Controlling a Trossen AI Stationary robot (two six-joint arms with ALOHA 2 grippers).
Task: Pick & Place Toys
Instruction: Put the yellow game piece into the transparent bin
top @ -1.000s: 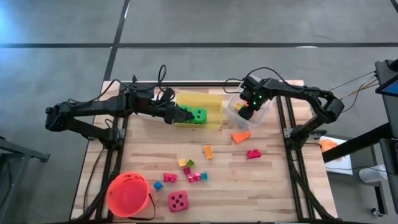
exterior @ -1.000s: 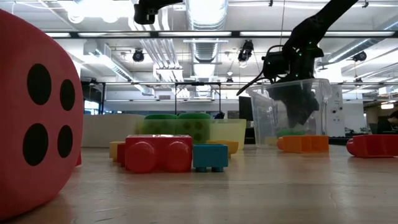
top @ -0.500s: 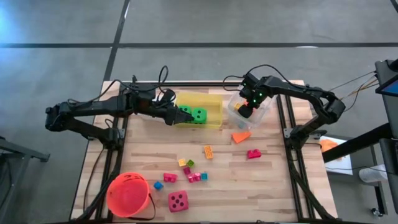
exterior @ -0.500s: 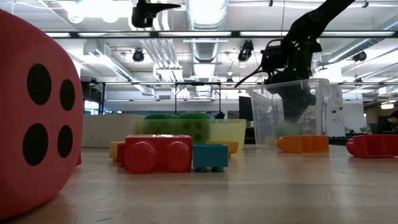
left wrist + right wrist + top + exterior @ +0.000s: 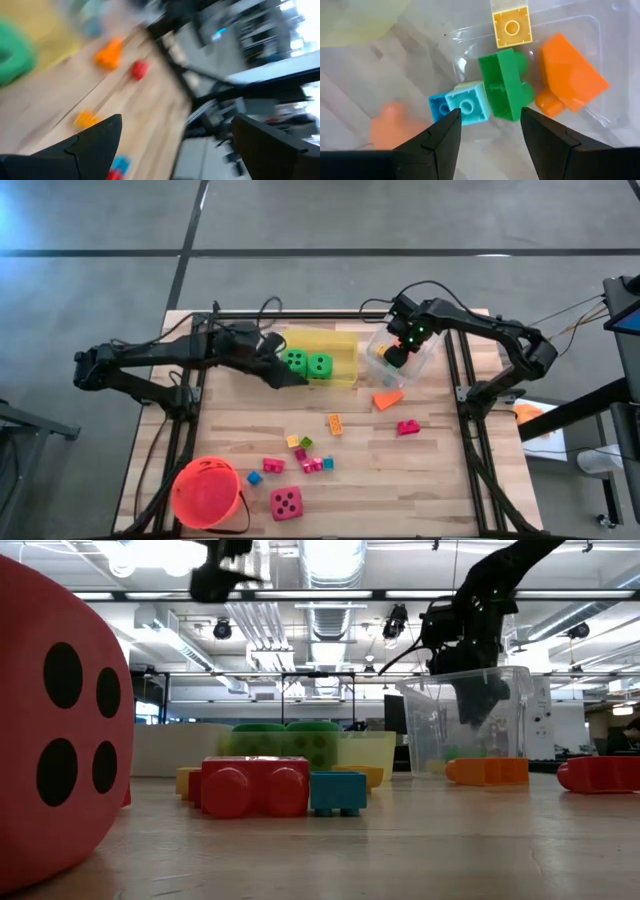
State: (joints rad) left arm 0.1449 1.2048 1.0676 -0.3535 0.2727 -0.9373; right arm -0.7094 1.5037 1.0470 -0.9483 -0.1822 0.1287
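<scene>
1. The right gripper (image 5: 397,357) reaches down into the clear bin (image 5: 425,360) at the far right of the table, its fingers (image 5: 432,142) parted with nothing between them.
2. Inside that bin lie a yellow block (image 5: 511,26), a green block (image 5: 504,84), a light blue block (image 5: 464,102) and an orange block (image 5: 567,79); the green one sits between the light blue and the orange.
3. The left gripper (image 5: 288,378) is at the near left corner of the yellow bin (image 5: 345,360), high over the table, its fingers (image 5: 95,145) spread wide and empty.
4. Two green dice (image 5: 307,363) sit side by side in the yellow bin, just right of the left gripper.
5. An orange wedge (image 5: 387,399) lies on the wood just near of the clear bin, with a red block (image 5: 408,427) a little nearer and to its right.
6. An orange block (image 5: 335,423) rests near the table's middle.
7. Toward the near edge lies a cluster of small blocks (image 5: 300,458) in yellow, green, pink and blue.
8. The pink-red die (image 5: 286,503) sits at the near edge, just right of the orange-red bucket (image 5: 207,492).
</scene>
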